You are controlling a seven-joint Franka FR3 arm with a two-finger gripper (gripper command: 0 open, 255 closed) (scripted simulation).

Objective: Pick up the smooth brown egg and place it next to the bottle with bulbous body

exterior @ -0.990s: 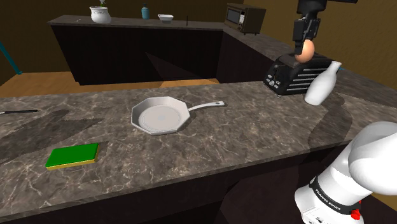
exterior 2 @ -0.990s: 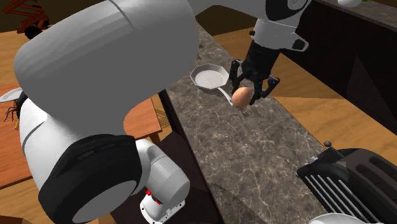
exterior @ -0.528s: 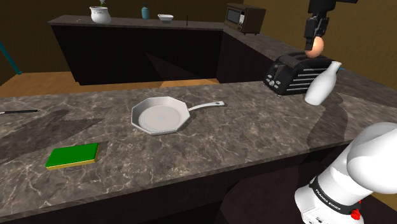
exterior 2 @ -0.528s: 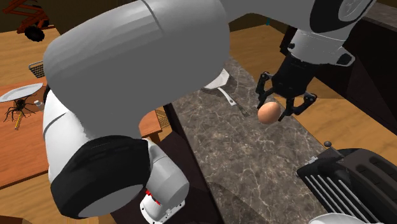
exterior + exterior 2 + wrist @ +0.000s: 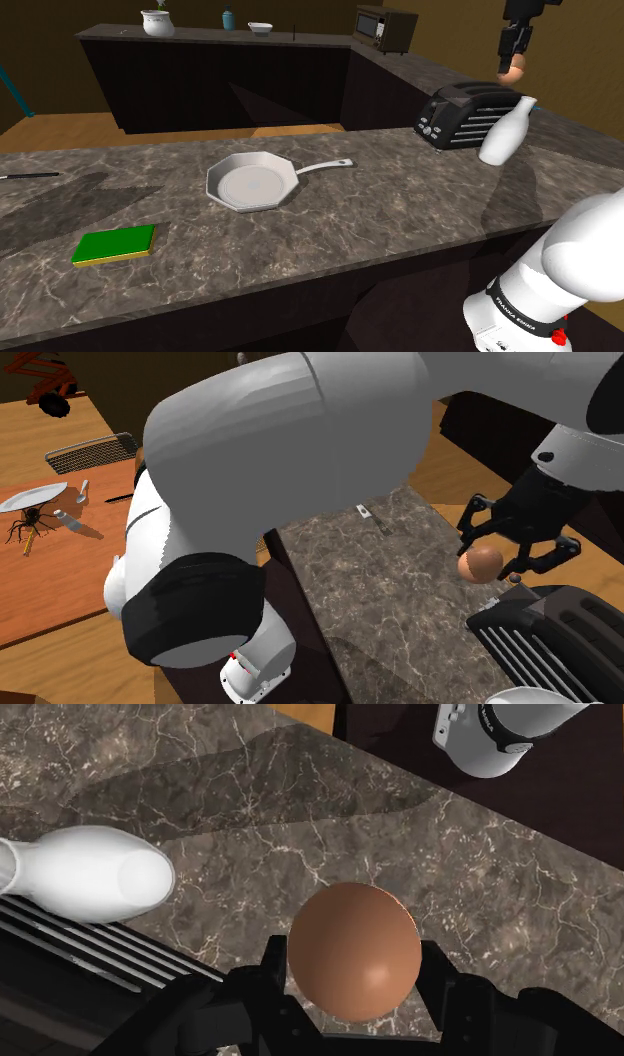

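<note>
My black gripper (image 5: pixel 515 58) hangs high above the marble counter, shut on a smooth brown egg (image 5: pixel 514 68). In the second exterior view the egg (image 5: pixel 480 563) sits between the fingers of the gripper (image 5: pixel 498 557), just above the black toaster (image 5: pixel 548 638). The wrist view has the egg (image 5: pixel 353 951) clasped in the gripper (image 5: pixel 352 979), with the white bulbous bottle (image 5: pixel 88 873) on the counter below, beside the toaster's slots. In the shoulder view the bottle (image 5: pixel 503 132) stands upright at the toaster's (image 5: pixel 462 114) right, below the egg.
A white octagonal pan (image 5: pixel 252 183) lies mid-counter with its handle toward the shoulder view's right. A green sponge (image 5: pixel 114 244) sits near the front left edge. The arm's white base (image 5: pixel 520 310) is at lower right. A far counter carries a microwave (image 5: pixel 385 27) and crockery.
The gripper has carried the egg toward the shoulder view's right and slightly higher, from above the toaster's middle to above the bottle. The grip has stayed shut.
</note>
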